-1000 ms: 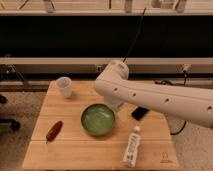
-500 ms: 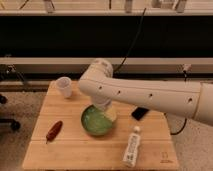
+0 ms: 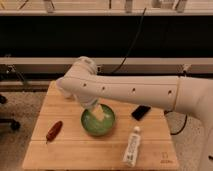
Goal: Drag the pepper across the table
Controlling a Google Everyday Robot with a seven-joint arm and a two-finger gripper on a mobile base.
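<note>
Camera view, nearest edge first: the table point(image 3: 75, 156) of pale planks carries a white bottle point(image 3: 132, 146) lying at the lower right, beside a small printed logo point(image 3: 165, 158). Left of centre, well apart from the bottle, lies the pepper point(image 3: 54, 130), dark red and tapered, slanting toward the lower left. Further back sits a green bowl point(image 3: 89, 126). The gripper point(image 3: 102, 114) hangs well above the bowl's left side, jaws spread wide with nothing between them. A flat black object point(image 3: 141, 112) rests near the bowl's right side. The white arm point(image 3: 130, 92) reaches in from the right edge and bends at the frame's upper centre. The pepper looks light, smooth and rounded, so it will likely roll or pivot if nudged. Its thicker middle seems the place to pinch; the thin stem end would probably slip or snap.
</note>
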